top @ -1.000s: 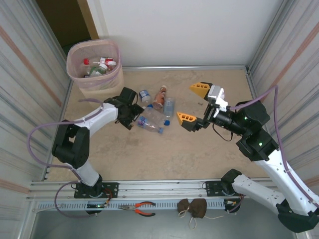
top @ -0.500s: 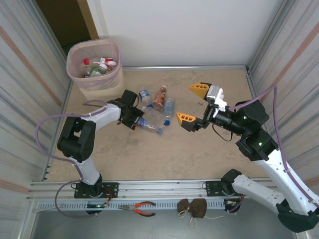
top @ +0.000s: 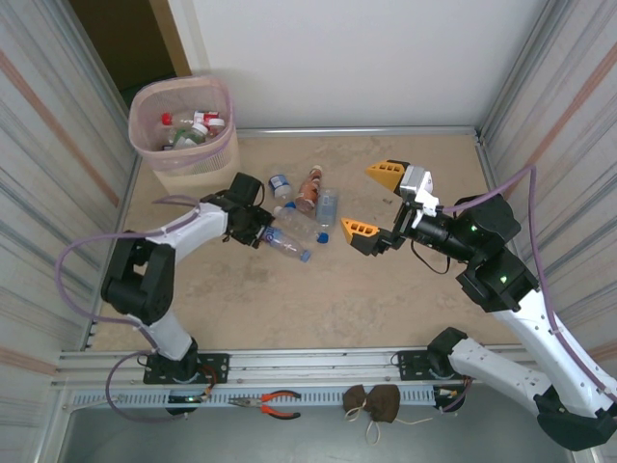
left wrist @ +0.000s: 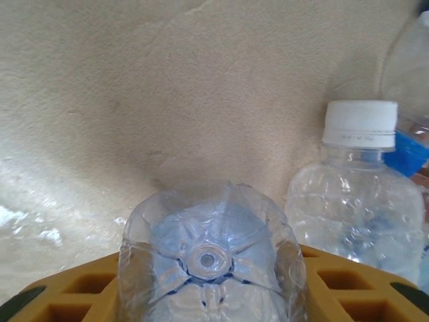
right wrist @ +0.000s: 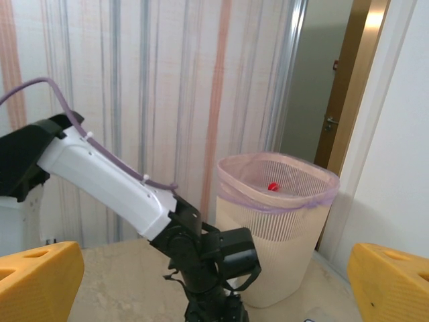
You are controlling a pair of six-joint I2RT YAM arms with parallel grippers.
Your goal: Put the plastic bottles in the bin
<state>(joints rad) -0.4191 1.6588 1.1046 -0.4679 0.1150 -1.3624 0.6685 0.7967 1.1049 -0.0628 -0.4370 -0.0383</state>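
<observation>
In the left wrist view the clear bottle [left wrist: 211, 258] ran off the bottom edge and hid only the inner tips of the yellow fingers [left wrist: 67, 295] of the left gripper [left wrist: 211, 288]. A white-capped bottle [left wrist: 355, 215] was cropped at the lower right (a third bottle [left wrist: 405, 60], top right, showed just a blurred shoulder). From above, the bottles [top: 193, 125] inside the bin [top: 193, 162] were too small to count.

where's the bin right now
In the top view the bin stands in the far left corner, just beyond the left gripper and the loose bottles.
</observation>
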